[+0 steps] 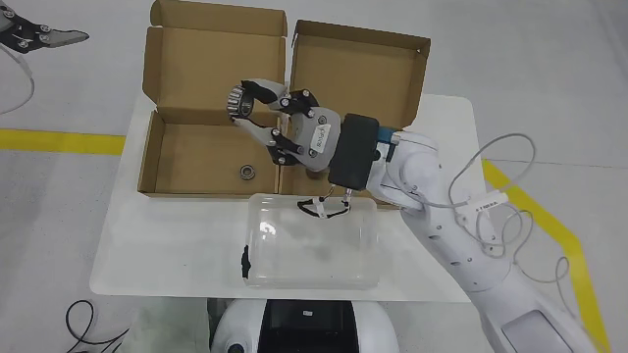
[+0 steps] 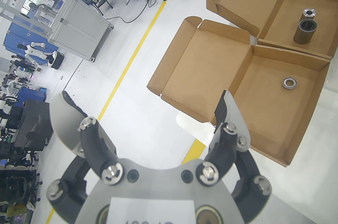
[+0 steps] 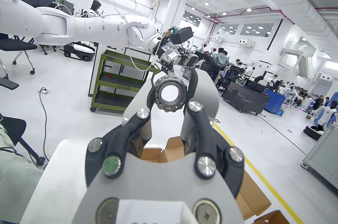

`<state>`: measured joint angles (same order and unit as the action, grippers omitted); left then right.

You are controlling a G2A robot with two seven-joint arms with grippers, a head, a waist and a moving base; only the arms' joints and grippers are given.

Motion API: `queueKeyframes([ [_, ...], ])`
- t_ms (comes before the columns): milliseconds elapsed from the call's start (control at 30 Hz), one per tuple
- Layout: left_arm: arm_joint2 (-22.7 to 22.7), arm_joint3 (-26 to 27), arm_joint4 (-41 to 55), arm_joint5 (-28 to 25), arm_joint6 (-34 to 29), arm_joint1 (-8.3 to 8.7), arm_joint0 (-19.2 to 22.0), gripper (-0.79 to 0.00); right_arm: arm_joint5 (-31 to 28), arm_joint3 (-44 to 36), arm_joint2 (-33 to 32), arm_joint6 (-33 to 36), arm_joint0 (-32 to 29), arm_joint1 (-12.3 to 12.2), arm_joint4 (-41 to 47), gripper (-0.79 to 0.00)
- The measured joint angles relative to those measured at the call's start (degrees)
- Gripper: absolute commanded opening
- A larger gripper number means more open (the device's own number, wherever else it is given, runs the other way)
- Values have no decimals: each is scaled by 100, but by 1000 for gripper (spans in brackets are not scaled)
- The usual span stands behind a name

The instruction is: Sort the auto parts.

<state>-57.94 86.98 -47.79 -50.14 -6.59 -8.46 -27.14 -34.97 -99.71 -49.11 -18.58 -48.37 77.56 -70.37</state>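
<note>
Pale factory floor (image 1: 549,20) marked with yellow lines surrounds a white bench (image 1: 147,250).

1. Edges and room. Two open cardboard boxes sit side by side along the far edge of the bench, their lids folded back past that edge over the floor. A clear plastic bin (image 1: 314,255) sits at the near edge, just beside the boxes. Bare bench lies to either side of the boxes. The left gripper (image 2: 144,101) hangs off the bench above the floor, well apart from the boxes, with its fingers spread and nothing between them.

2. Count. Two boxes, one bin, two bearings and two cylindrical parts. The bearing box (image 1: 196,152) has one loose bearing (image 1: 246,170) lying flat on its floor. The right gripper (image 1: 241,108) is clenched on the held bearing (image 3: 170,94), a roller bearing pinched at its outer ring between both fingers. In the top view it sits over the rear wall of the bearing box.

3. Views compared. In the top view the right arm covers the tray of the cylinder box (image 1: 358,69). The left wrist view shows that tray, with a dark sleeve (image 2: 305,31) standing upright and a silver cylinder (image 2: 309,13) just beside it; whether they touch cannot be told. The right wrist view looks straight through the bore of the held bearing.
</note>
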Motion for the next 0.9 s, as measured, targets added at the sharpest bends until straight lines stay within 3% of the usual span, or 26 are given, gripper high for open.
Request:
queueKeyframes([
  [533, 0, 0, 0, 0, 0, 0, 0, 0, -148, 76, -8, -36, -303, 9, -336, -785],
  [900, 0, 0, 0, 0, 0, 0, 0, 0, -375, 809, 261, 177, -400, 51, -536, -785],
])
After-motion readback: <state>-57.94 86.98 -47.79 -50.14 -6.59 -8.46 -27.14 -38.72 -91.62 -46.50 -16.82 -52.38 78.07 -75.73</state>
